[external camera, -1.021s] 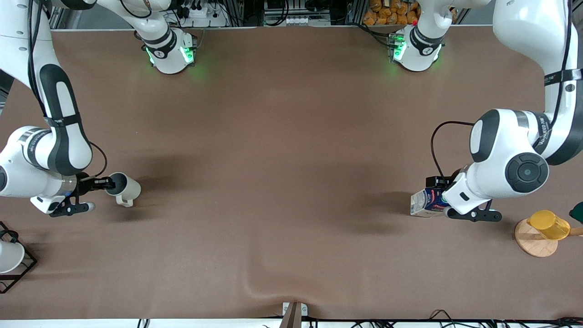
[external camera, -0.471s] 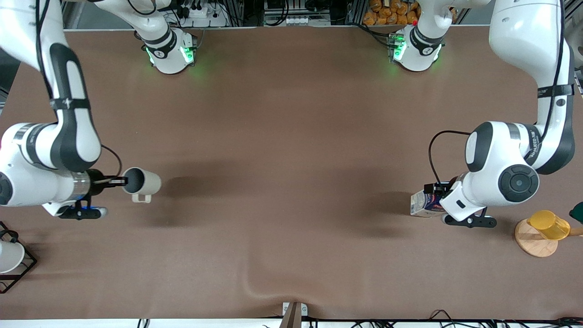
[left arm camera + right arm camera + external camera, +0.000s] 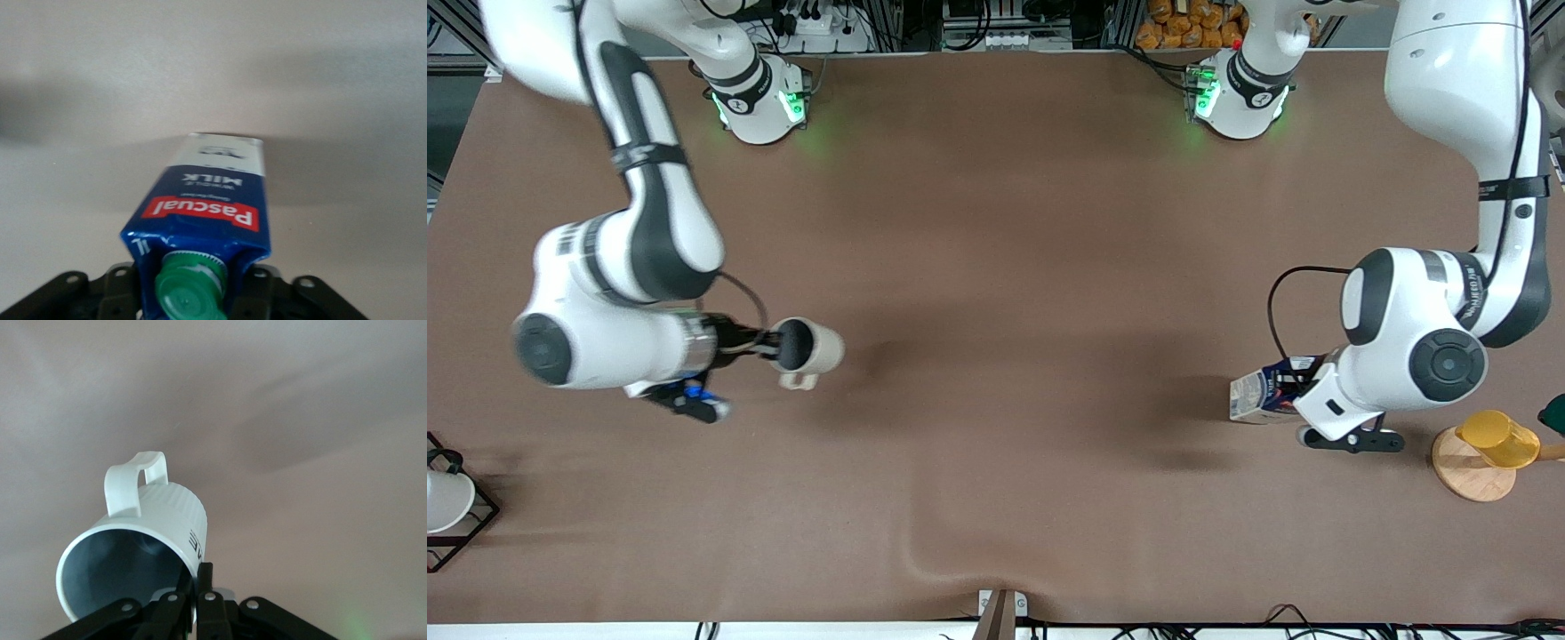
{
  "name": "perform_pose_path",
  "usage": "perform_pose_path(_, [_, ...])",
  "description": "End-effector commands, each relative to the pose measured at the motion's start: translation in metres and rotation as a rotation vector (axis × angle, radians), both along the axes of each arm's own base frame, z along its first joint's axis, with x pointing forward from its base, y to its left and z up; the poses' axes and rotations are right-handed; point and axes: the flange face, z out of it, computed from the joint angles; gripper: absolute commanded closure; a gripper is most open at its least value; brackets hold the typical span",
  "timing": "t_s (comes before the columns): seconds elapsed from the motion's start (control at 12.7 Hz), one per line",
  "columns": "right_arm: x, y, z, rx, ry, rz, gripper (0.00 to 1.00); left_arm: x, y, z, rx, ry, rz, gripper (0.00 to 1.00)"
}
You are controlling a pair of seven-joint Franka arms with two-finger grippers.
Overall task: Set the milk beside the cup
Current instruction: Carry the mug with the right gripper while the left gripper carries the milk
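The cup (image 3: 811, 346) is an off-white mug with a grey inside and a loop handle. My right gripper (image 3: 772, 346) is shut on its rim and holds it on its side above the table, toward the right arm's end. In the right wrist view one finger sits inside the cup (image 3: 143, 533) and one outside, at my right gripper (image 3: 199, 579). The milk (image 3: 1263, 394) is a dark blue carton with a green cap (image 3: 190, 295). My left gripper (image 3: 1296, 389) is closing on the milk's (image 3: 207, 213) top, toward the left arm's end.
A yellow cup (image 3: 1498, 437) hangs on a wooden stand (image 3: 1469, 476) near the left arm's end. A black wire rack (image 3: 467, 524) with a white cup (image 3: 443, 500) stands at the right arm's end. The brown cloth has a ridge (image 3: 938, 562) near the front edge.
My right arm has carried the cup toward the middle of the table, toward the left arm's end. The left arm and the milk have hardly moved.
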Motion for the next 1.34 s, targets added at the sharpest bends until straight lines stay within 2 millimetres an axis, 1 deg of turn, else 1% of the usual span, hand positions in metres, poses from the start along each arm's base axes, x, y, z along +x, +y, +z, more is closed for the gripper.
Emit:
perform_pose_path(0.0, [-0.008,0.076,0.007,-0.027,-0.055,-0.133,1.0,0.004,0.0,0.013,0.0,-0.026,-0.015,1.0])
perform_pose_path(0.08, [-0.018,0.113,0.0,-0.042,-0.073,-0.145,1.0,0.004,0.0,0.025,-0.003,-0.044,-0.013,1.0])
perform_pose_path(0.16, [-0.025,0.137,-0.011,-0.058,-0.074,-0.166,1.0,0.003,-0.002,0.042,-0.006,-0.067,-0.013,1.0])
perform_pose_path(0.24, [-0.029,0.155,-0.022,-0.068,-0.083,-0.204,1.0,0.001,-0.008,0.052,-0.009,-0.077,-0.013,1.0])
perform_pose_path(0.31, [-0.036,0.18,-0.032,-0.069,-0.109,-0.232,1.0,-0.002,-0.014,0.062,-0.009,-0.086,-0.013,1.0])
perform_pose_path(0.39, [-0.045,0.209,-0.045,-0.067,-0.14,-0.254,1.0,-0.008,-0.024,0.069,-0.01,-0.074,-0.023,1.0])
perform_pose_path(0.47, [-0.048,0.235,-0.055,-0.058,-0.173,-0.295,1.0,-0.014,-0.034,0.077,-0.009,-0.055,-0.016,1.0])
perform_pose_path(0.55, [-0.05,0.254,-0.064,-0.054,-0.192,-0.333,1.0,-0.022,-0.046,0.087,-0.012,-0.043,-0.008,1.0])
perform_pose_path(0.63, [-0.052,0.271,-0.074,-0.053,-0.205,-0.352,1.0,-0.029,-0.062,0.092,-0.016,-0.025,-0.001,1.0])
perform_pose_path(0.79, [-0.059,0.289,-0.093,-0.071,-0.203,-0.351,1.0,-0.042,-0.089,0.096,-0.015,0.017,0.017,1.0])
perform_pose_path(0.86, [-0.061,0.292,-0.098,-0.076,-0.205,-0.345,1.0,-0.048,-0.101,0.095,-0.015,0.032,0.02,1.0])
perform_pose_path(0.94, [-0.062,0.292,-0.101,-0.085,-0.208,-0.338,1.0,-0.05,-0.107,0.095,-0.015,0.037,0.022,1.0])
perform_pose_path(1.02, [-0.063,0.292,-0.111,-0.1,-0.206,-0.33,1.0,-0.051,-0.11,0.095,-0.016,0.038,0.021,1.0])
perform_pose_path(1.1, [-0.066,0.295,-0.115,-0.106,-0.207,-0.323,0.99,-0.052,-0.111,0.095,-0.015,0.041,0.023,1.0])
perform_pose_path(1.18, [-0.066,0.294,-0.116,-0.107,-0.207,-0.323,0.62,-0.052,-0.113,0.095,-0.015,0.043,0.02,1.0])
perform_pose_path(1.26, [-0.065,0.293,-0.115,-0.108,-0.21,-0.317,0.01,-0.054,-0.115,0.094,-0.015,0.049,0.017,1.0])
